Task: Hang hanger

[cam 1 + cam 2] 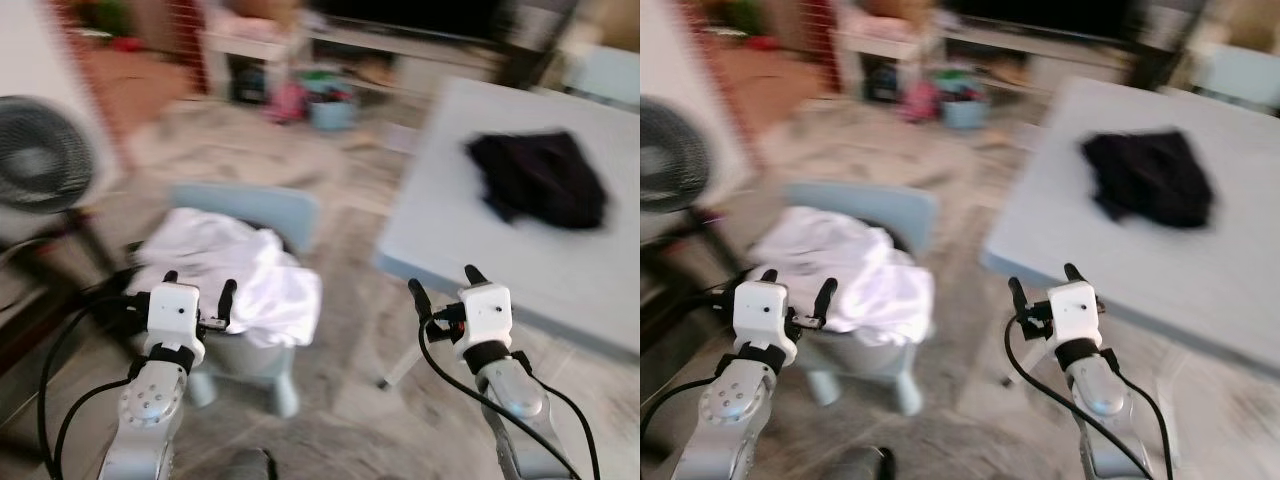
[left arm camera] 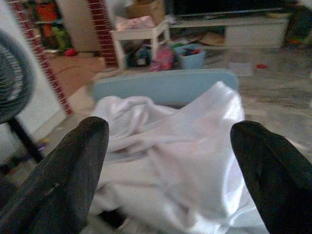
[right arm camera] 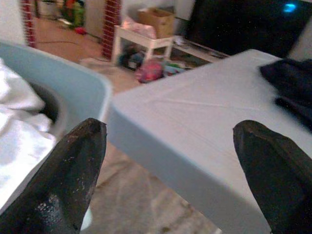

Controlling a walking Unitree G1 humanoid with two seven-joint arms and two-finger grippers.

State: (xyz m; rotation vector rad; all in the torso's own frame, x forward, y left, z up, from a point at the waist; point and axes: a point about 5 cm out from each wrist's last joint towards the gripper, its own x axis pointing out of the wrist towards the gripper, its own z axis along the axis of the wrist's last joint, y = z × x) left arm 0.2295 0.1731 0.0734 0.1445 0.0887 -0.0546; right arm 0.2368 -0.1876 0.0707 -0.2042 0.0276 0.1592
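scene: head views are blurring, so you are probably walking or turning; floor is tiled, with clutter and a low tv shelf at the far wall.
left end effector (image 1: 198,287): you are holding it raised in front of the chest, fingers spread apart, gripping nothing; it is pointing at the white garment, likely readying a reach.
right end effector (image 1: 443,284): raised the same way, fingers apart, empty; it is sitting just short of the worktop's near edge, aimed across it.
white garment (image 1: 240,275): lying crumpled in a grey tub on the small blue chair (image 1: 255,207), draping over the tub's rim; the left wrist view is looking straight onto it.
black garment (image 1: 540,178): lying bunched on the pale worktop (image 1: 470,240), well apart from both end effectors.
hanger: you cannot make one out in these frames; a dark shape under the white garment on the chair could be it, too blurred to tell.
fan (image 1: 40,165): standing on your left near the wall, cable trailing on the floor; mind it when stepping in.
stage: judging by two empty end effectors, nothing is picked yet; you are still approaching.
next: settle the view, locate the hanger, then close in.
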